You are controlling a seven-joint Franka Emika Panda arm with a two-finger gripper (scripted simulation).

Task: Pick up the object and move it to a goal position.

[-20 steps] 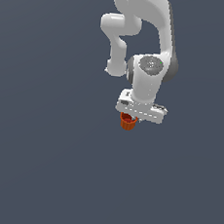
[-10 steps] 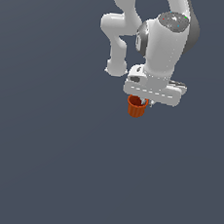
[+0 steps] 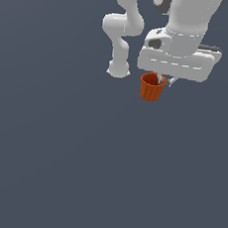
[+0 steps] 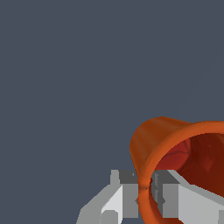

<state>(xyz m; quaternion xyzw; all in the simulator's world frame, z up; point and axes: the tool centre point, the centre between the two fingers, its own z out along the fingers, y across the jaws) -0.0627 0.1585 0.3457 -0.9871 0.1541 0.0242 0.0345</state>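
Observation:
The object is a small orange-red ribbed cup with a round rim, hanging upright under the white hand in the exterior view. My gripper is shut on the cup's rim, with one finger inside and one outside. The big white hand hides most of the fingers there. In the wrist view the object fills the corner close to the camera, its open mouth toward the lens. The gripper clamps the rim wall between two grey fingertips.
The white arm's links and an elbow joint rise behind the hand in the exterior view. All around is a plain dark grey-blue surface with nothing else on it.
The arm has carried the cup upward and toward the exterior view's right, nearer the camera, so hand and cup look larger. The grip on the rim is unchanged.

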